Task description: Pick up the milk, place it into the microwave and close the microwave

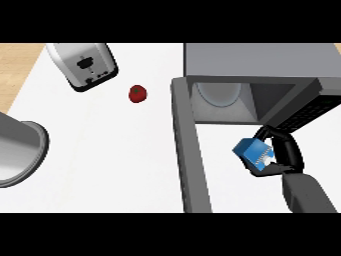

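Note:
The milk (251,152) is a small blue carton with a white patch, held off the counter just in front of the microwave's opening. My right hand (287,154) is shut on it, fingers curled round its right side and top. The microwave (265,62) is a grey box at the upper right, its cavity showing a pale round turntable (219,93). Its door (190,150) stands swung wide open, running down toward the lower edge to the left of the carton. My left hand does not show.
A silver toaster (84,65) lies at the upper left of the white counter (106,150). A small red fruit (137,93) sits between toaster and microwave door. A large grey metal pot (7,150) lies at the left edge.

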You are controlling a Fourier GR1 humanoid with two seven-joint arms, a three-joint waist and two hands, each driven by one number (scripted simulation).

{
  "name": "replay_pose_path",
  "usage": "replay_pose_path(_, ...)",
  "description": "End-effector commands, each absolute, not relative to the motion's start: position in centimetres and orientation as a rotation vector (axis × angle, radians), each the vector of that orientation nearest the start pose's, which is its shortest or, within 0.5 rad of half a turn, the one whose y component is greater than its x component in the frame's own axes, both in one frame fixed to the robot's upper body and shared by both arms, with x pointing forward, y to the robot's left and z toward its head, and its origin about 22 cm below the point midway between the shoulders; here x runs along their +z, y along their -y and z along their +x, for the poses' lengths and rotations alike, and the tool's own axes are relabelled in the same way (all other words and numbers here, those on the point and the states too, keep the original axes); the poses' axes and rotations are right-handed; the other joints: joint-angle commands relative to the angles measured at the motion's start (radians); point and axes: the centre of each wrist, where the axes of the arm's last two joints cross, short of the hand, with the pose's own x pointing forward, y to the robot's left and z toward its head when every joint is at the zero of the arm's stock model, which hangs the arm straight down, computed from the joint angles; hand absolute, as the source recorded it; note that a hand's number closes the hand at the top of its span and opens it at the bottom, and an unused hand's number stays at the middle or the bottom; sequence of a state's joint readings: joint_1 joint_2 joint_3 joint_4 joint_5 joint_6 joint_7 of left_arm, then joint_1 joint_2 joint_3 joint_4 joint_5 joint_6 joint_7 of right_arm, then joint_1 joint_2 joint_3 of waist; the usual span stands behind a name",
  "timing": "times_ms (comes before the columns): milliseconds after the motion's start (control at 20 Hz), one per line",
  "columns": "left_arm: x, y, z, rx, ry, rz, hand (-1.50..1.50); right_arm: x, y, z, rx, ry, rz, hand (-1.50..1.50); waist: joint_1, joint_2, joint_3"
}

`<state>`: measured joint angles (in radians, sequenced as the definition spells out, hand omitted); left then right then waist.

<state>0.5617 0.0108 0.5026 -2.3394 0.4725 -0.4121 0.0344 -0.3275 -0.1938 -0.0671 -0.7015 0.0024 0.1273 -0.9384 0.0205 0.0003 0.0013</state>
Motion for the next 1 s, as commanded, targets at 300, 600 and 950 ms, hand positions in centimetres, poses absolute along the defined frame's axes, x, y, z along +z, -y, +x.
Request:
replay_pose_path(300, 12.9, -33.2, 5.0, 0.091, 1.927, 0.11, -1.5, -4.3, 22.7, 31.8, 0.244, 1.995, 0.094, 1.5, -0.014, -0.005, -0.002)
replay_pose_path(600, 11.6, -34.1, 5.5, 0.113, 1.926, 0.107, -1.5, -2.5, 19.6, 33.6, 0.249, 2.012, -0.008, 1.5, -0.01, -0.002, -0.001)
replay_pose_path(950, 12.1, -35.0, 5.5, 0.1, 1.93, 0.102, -1.5, 1.7, 18.4, 38.7, 0.367, 2.009, -0.184, 1.5, 0.006, 0.003, -0.001)
